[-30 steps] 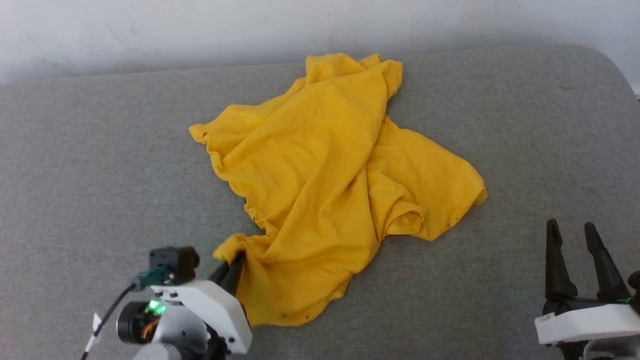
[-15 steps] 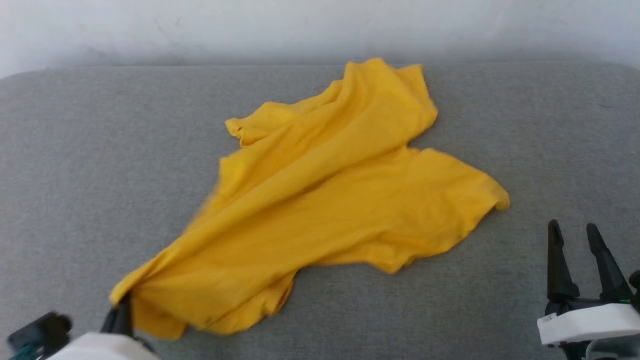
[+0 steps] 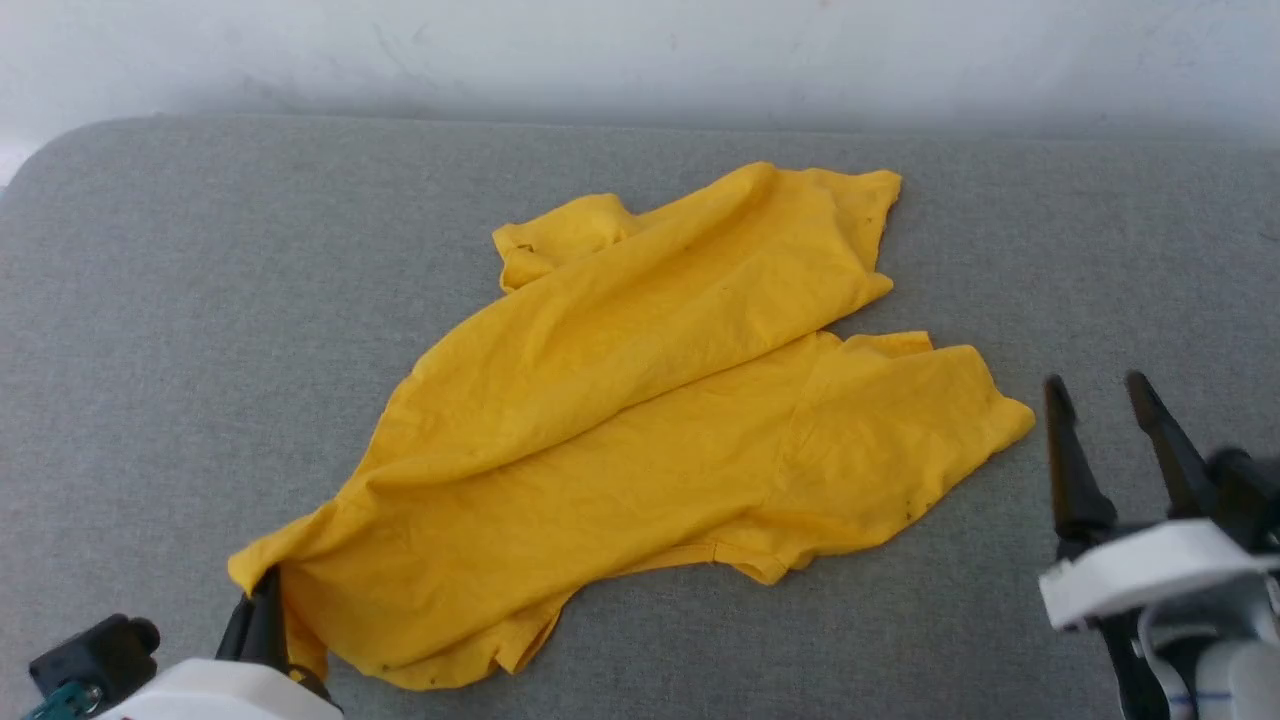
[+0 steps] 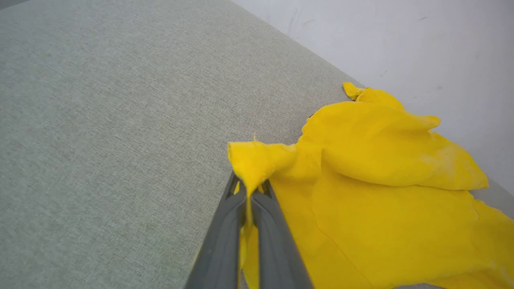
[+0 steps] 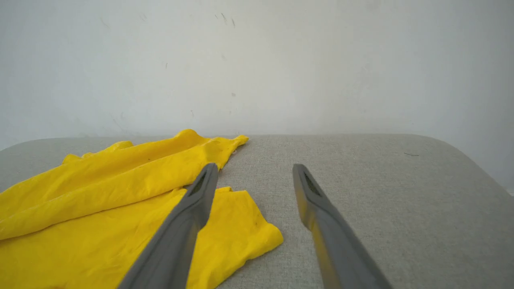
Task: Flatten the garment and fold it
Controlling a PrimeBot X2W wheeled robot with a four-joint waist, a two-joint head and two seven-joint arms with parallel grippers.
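Shirt [image 3: 650, 420] drawn from a heap into a sheet stretching beyond the left claw [image 3: 265, 592], clamped on its corner; right claw [image 3: 1097, 395] gapes empty beside it: flattening underway.

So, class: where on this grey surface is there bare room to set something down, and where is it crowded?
Widest bare patch: the surface left of the shirt, out to its rounded edge. Another lies front-centre, between the hem and the open right tool. Crowded: the near-left corner, where the left tool grips the shirt.
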